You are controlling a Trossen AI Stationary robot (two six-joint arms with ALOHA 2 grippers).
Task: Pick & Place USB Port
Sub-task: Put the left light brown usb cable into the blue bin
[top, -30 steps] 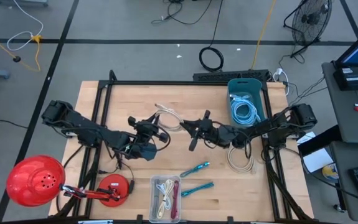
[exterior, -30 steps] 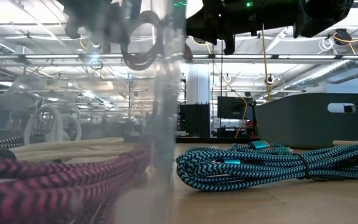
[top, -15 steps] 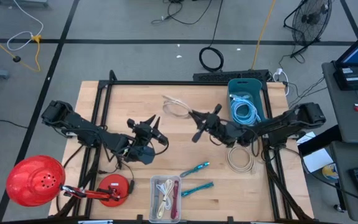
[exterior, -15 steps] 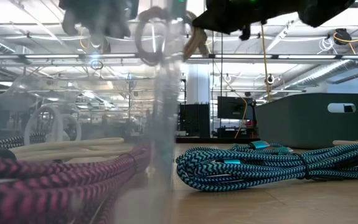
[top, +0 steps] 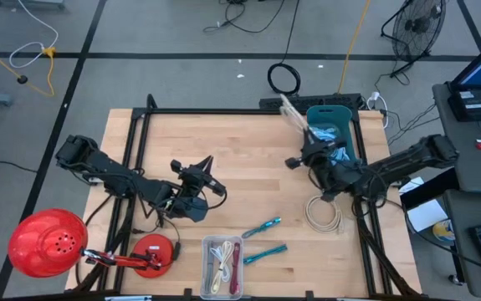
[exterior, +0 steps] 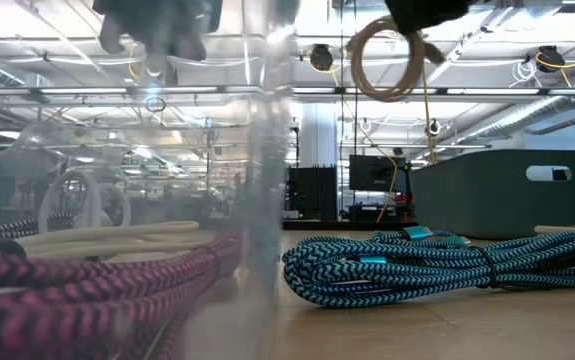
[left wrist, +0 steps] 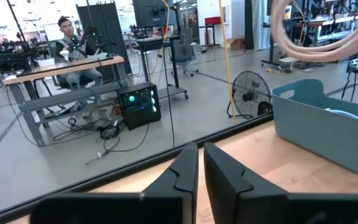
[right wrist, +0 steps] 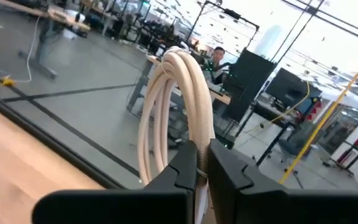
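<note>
High view first: the right gripper (top: 300, 132) has swung from the middle of the table, where it was 1 second ago, over to the near-left corner of the teal bin (top: 348, 117) at the back right. The cream cable coil (top: 293, 113) has travelled with it; a second ago it hung between the 2 grippers at table centre, and now it sticks out past the bin's left edge toward the black frame rail. In the right wrist view the 2 dark fingers (right wrist: 182, 167) are pinched tight on the coil's loops (right wrist: 179, 93), which stand up above them. The low view shows the coil (exterior: 385, 58) dangling well above the table, to the left of the bin (exterior: 507, 190).

The left gripper (top: 209, 177) has stayed left of centre, arm stretched well above the table from the table's left edge. In the left wrist view its fingers (left wrist: 185, 174) stand nearly together with only a thin slit between them and nothing held.

On the table, 2 teal cables (top: 263, 238) lie near the front, beside a clear tray (top: 223, 266) of cables, and another cream coil (top: 324, 216) rests by the right arm.
</note>
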